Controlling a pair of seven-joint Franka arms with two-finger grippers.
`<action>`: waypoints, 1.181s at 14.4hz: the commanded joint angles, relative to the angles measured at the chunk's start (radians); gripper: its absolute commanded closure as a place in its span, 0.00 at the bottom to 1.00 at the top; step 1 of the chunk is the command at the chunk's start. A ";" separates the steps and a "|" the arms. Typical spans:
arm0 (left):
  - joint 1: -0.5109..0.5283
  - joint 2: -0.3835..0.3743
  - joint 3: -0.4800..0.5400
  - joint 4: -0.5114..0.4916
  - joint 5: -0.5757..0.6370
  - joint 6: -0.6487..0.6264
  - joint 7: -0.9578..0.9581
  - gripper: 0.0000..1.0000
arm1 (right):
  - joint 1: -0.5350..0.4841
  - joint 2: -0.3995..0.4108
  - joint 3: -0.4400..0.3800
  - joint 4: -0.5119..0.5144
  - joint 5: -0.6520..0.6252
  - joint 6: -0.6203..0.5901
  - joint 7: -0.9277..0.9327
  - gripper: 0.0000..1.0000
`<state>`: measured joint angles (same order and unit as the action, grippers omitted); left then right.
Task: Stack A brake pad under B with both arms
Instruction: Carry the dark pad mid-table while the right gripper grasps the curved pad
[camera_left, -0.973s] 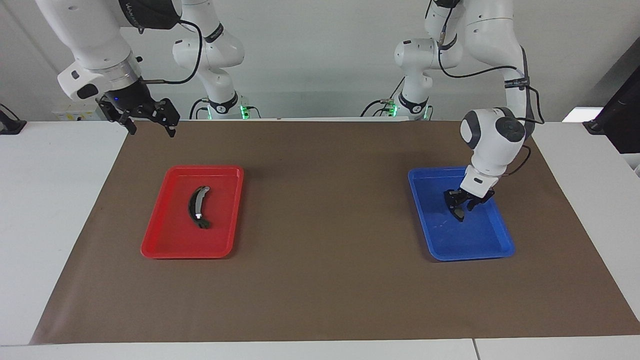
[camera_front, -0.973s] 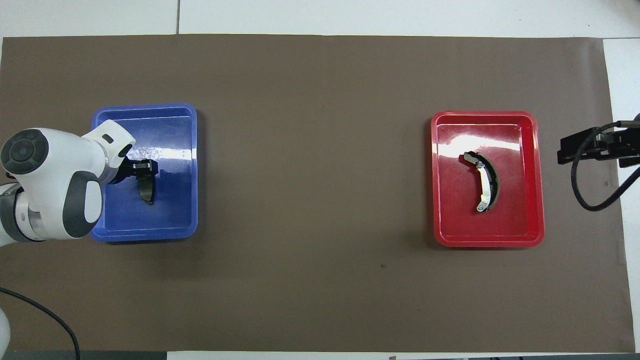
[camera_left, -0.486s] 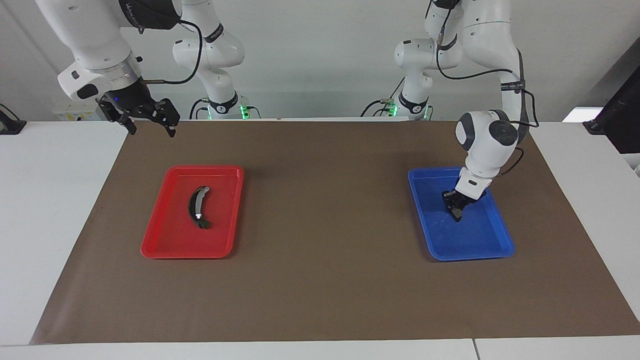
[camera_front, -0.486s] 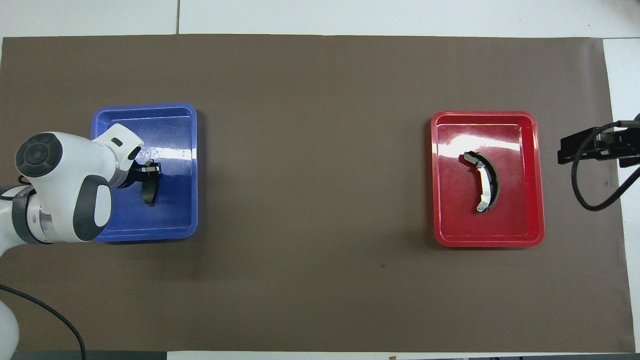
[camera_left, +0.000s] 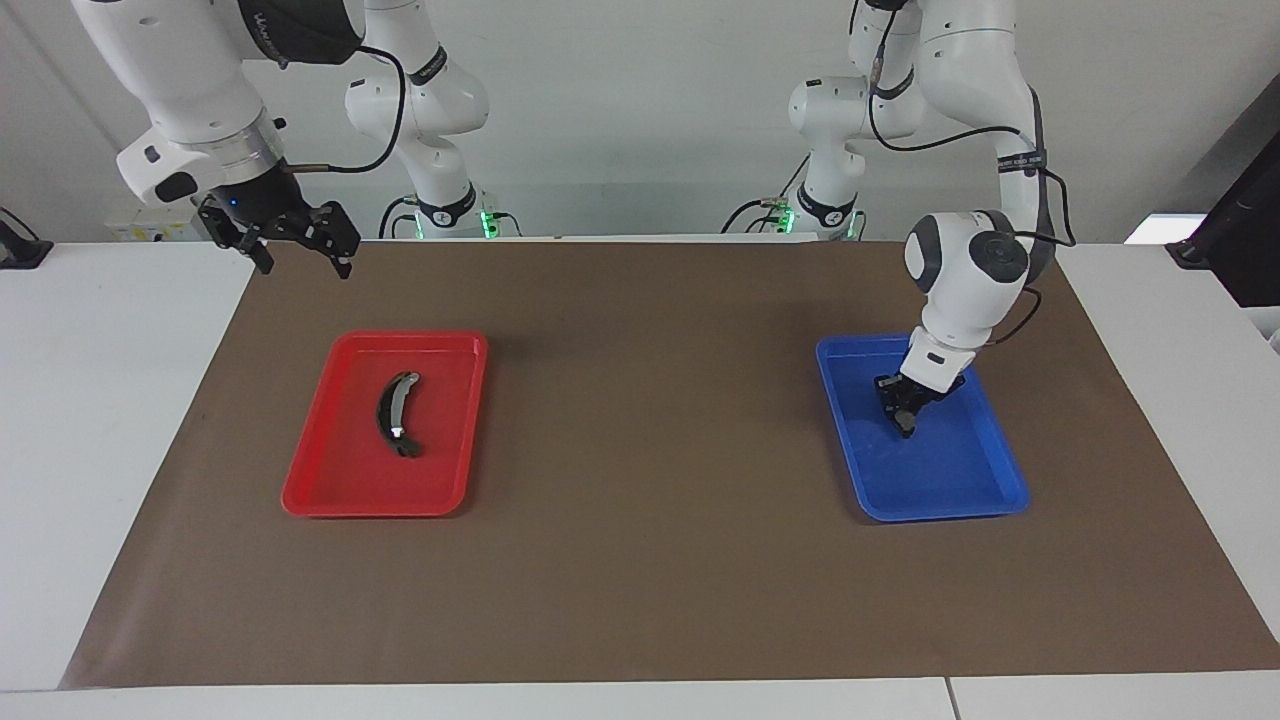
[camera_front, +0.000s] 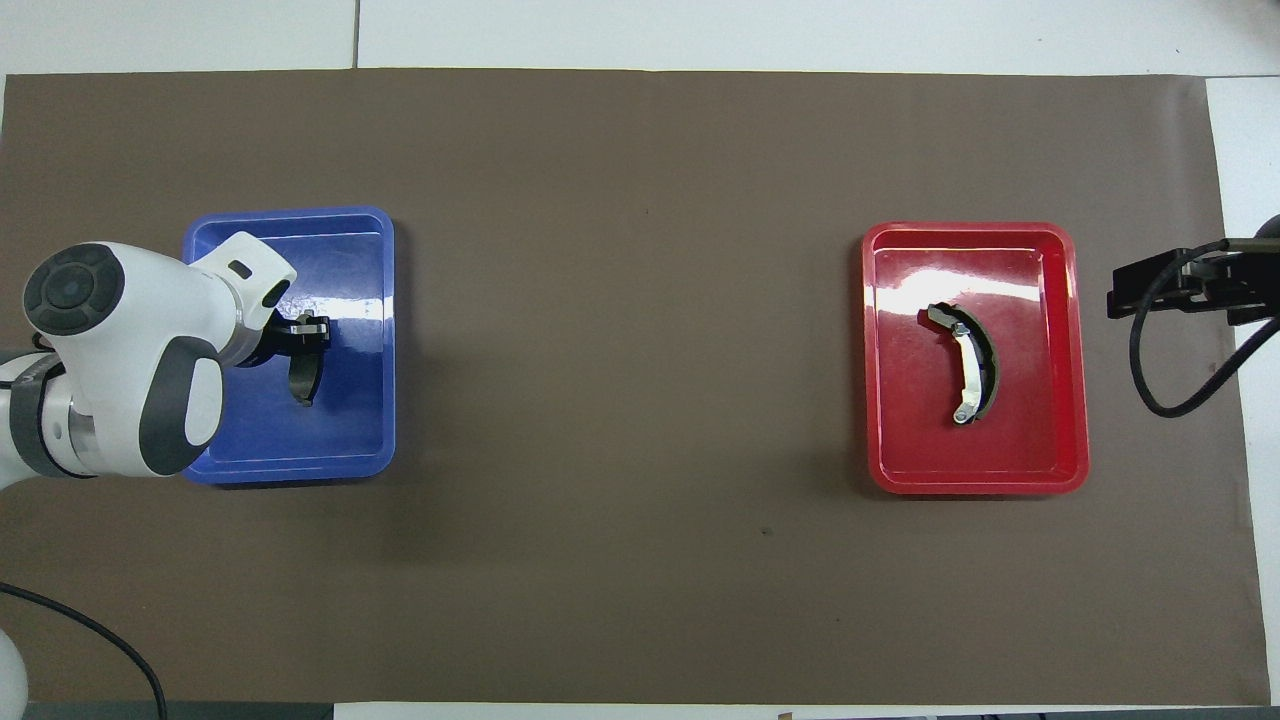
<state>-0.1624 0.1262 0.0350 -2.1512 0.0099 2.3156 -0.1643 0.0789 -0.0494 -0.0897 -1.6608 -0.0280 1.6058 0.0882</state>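
Observation:
The A brake pad (camera_left: 906, 421) is short and dark grey. It hangs edge-down from my left gripper (camera_left: 902, 404), which is shut on it just above the floor of the blue tray (camera_left: 940, 510). In the overhead view the pad (camera_front: 303, 381) shows under the left gripper (camera_front: 306, 338) over the blue tray (camera_front: 290, 470). B (camera_left: 386, 408), the long curved black pad with a silvery band, lies in the red tray (camera_left: 300, 500); it also shows in the overhead view (camera_front: 967, 362). My right gripper (camera_left: 303, 258) is open and empty, raised over the mat's edge at its own end, and it waits.
A brown mat (camera_left: 640, 560) covers the table between the two trays. The red tray (camera_front: 975, 485) stands toward the right arm's end, the blue tray toward the left arm's end. White table shows around the mat.
My left gripper has closed on the A brake pad and raised it off the tray floor, drifting a little toward the table's middle. The right gripper has barely moved.

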 joint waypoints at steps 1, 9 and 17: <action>-0.084 0.006 0.011 0.127 -0.007 -0.125 -0.075 0.99 | -0.039 -0.085 0.004 -0.193 0.000 0.155 -0.010 0.00; -0.400 0.108 0.013 0.267 0.002 -0.079 -0.406 0.99 | -0.056 0.029 0.004 -0.485 0.005 0.602 -0.025 0.00; -0.580 0.361 0.013 0.465 0.022 0.016 -0.554 0.99 | -0.019 0.125 0.007 -0.635 0.103 0.876 -0.165 0.00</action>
<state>-0.7004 0.4187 0.0297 -1.7493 0.0186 2.3147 -0.6950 0.0656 0.0733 -0.0859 -2.2636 0.0262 2.4435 -0.0110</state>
